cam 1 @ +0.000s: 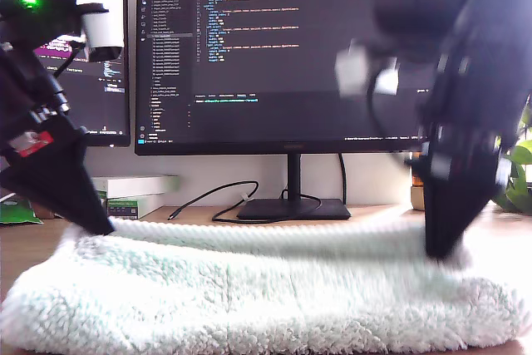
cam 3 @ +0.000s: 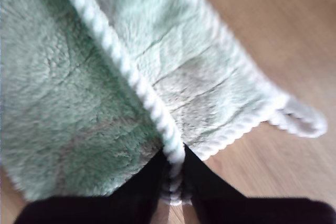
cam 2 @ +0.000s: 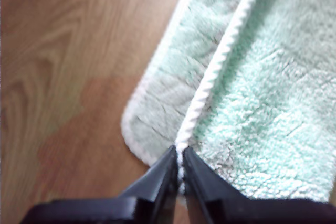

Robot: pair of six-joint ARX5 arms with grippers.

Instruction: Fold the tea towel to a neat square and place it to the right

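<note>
Pale mint-green fluffy plush tea towel (cam 1: 249,297) lying on brown wood-grain tabletop (cam 2: 63,77), spread wide across the exterior view, in front of a black computer monitor (cam 1: 274,56).

My first gripper (cam 2: 179,174): black fingers nearly together, pinched on ribbed whitish rope-like hem (cam 2: 220,61) at one end of the towel. In first wrist view, hem runs straight away from the jaws; a lower layer of towel shows beyond it, then bare wood.

My second gripper (cam 3: 176,174): fingers likewise clamped on the same kind of hem (cam 3: 121,61), near a corner with a small whitish hanging loop (cam 3: 302,121) lying on the wood.

Which exterior arm is first or second: not settled by wrist views. One arm at the exterior view's left, one at its right, each tip down at the towel's far edge.

Key relation: hem stretched between the two grips, long axis across the exterior view; bulk of towel lies toward the camera from both grips. Judgement: fold likely carries the held edge over that bulk, both grips level.
</note>
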